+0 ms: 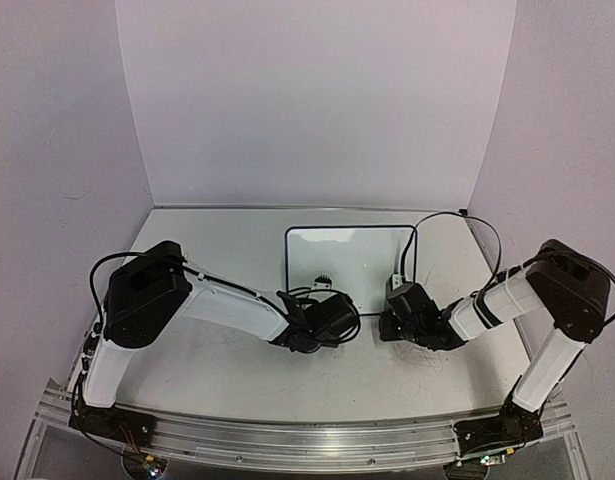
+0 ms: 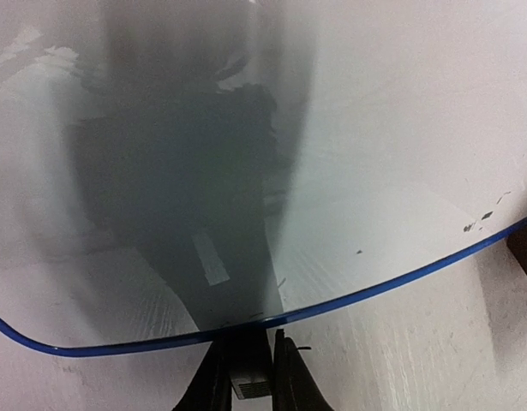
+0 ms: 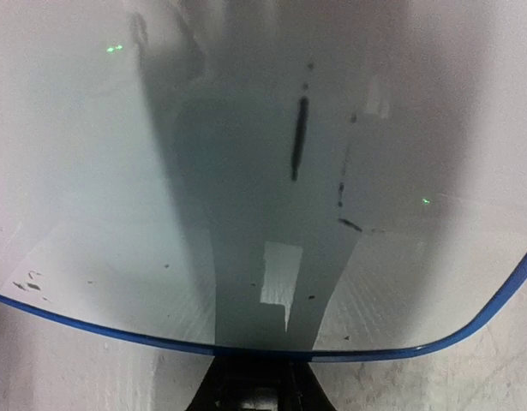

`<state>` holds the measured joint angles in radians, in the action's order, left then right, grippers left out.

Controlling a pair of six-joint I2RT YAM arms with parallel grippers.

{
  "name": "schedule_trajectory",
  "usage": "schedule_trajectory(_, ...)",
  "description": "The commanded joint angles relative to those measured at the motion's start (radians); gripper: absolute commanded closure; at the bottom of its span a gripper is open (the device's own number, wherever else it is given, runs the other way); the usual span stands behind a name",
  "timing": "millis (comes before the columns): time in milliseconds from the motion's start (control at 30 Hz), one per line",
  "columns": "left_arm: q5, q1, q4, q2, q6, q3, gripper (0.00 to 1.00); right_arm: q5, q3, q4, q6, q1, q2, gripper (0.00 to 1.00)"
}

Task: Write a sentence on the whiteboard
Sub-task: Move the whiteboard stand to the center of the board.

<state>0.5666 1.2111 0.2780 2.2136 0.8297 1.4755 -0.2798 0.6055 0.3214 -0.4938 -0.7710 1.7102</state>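
Note:
The whiteboard (image 1: 347, 255) lies flat mid-table, white with a thin dark frame. My left gripper (image 1: 337, 305) sits at its near edge, left of centre. In the left wrist view it (image 2: 250, 364) is shut on a dark foot under the blue rim (image 2: 400, 278). My right gripper (image 1: 390, 305) is at the near right corner. In the right wrist view it (image 3: 261, 381) stands closed on the board's edge below the rim (image 3: 92, 318). The sentence is not in view. Only a short black stroke (image 3: 298, 137) and dark specks (image 2: 479, 221) mark the board.
White backdrop panels close off the back and both sides. An aluminium rail (image 1: 307, 440) carrying both arm bases runs along the table's near edge. A black cable (image 1: 457, 215) loops above the right arm. Faint grey scribbles (image 1: 427, 365) mark the tabletop.

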Motion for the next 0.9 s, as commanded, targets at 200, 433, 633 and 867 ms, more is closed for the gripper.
schedule_trajectory(200, -0.107, 0.159, 0.067, -0.095, 0.028, -0.113, 1.00, -0.051, -0.208, 0.009, -0.214, -0.093, -0.228, 0.90)
schedule_trajectory(433, -0.111, 0.200, 0.062, -0.135, 0.004, -0.148, 0.82, -0.088, -0.237, -0.062, -0.313, -0.143, -0.282, 0.49)
schedule_trajectory(633, -0.100, 0.208, 0.051, -0.219, -0.041, -0.196, 0.51, -0.174, -0.208, -0.244, -0.410, -0.202, -0.392, 0.27)
schedule_trajectory(867, -0.098, 0.210, 0.048, -0.367, -0.089, -0.257, 0.28, -0.184, -0.195, -0.375, -0.416, -0.257, -0.583, 0.20)
